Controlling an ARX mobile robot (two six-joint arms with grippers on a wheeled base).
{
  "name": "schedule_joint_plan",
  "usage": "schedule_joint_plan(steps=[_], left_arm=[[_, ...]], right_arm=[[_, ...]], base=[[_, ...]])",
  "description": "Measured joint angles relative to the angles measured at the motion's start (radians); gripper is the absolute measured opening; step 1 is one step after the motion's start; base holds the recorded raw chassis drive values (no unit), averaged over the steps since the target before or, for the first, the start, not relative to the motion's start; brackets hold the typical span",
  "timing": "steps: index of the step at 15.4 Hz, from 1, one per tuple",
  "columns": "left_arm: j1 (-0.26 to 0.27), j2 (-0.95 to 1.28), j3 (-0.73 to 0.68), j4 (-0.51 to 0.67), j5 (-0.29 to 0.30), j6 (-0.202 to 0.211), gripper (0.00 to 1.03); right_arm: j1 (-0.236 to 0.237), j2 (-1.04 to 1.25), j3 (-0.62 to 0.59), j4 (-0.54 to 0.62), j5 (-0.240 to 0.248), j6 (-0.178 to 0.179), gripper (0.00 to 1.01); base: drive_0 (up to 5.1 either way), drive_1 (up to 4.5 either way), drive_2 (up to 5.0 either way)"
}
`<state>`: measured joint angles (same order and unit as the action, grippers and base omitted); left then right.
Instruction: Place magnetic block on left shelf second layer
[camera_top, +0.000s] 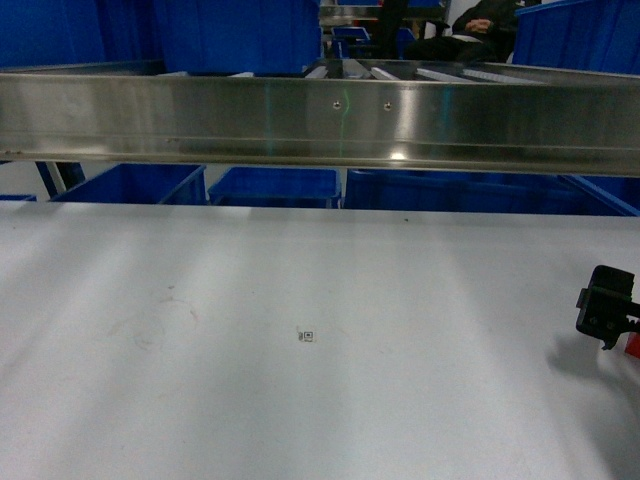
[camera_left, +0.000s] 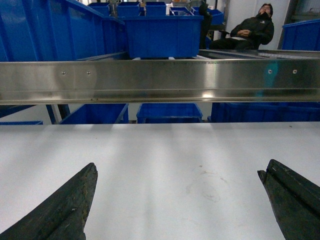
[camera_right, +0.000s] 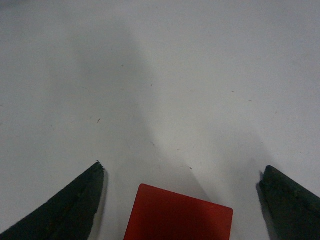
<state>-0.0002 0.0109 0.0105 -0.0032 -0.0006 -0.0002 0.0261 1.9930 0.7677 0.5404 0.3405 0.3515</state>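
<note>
one red magnetic block (camera_right: 177, 215), two grippers, one small tag (camera_top: 307, 335), one seated person (camera_left: 247, 32)

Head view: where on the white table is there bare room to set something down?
Nearly all of the white table is bare, from the steel rail forward, around one small tag. Only the right edge is taken: right gripper open over the magnetic block.

White tabletop (camera_top: 300, 400) – blue bins (camera_top: 275, 186) behind, a seated person (camera_left: 247, 32) beyond.

No readable text anywhere; the tiny square marker (camera_top: 307, 335) on the white table (camera_top: 200, 300) seems too blurred to read.
</note>
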Motion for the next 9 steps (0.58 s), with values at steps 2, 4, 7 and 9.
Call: schedule_joint_plan(steps=[2,4,7,9], left_arm=[[0.0,0.0,0.0,0.0,0.0,0.0,0.98],[0.0,0.0,0.0,0.0,0.0,0.0,0.98],[0.0,0.0,0.0,0.0,0.0,0.0,0.98],[0.0,0.0,0.0,0.0,0.0,0.0,0.98]], right_arm=[[0.011,0.002,-0.008,-0.008,0.0,0.014,0.65],[0.015,0.002,-0.012,0.008,-0.006,0.018,0.43],[0.029,0.0,-0.021,0.093,-0.021,-0.021,0.34],[0.042,-0.042,-0.032,0.117,-0.027,-0.084,0.34]], base=[[0.0,0.0,0.0],[0.0,0.0,0.0],[0.0,0.0,0.0],[0.0,0.0,0.0]])
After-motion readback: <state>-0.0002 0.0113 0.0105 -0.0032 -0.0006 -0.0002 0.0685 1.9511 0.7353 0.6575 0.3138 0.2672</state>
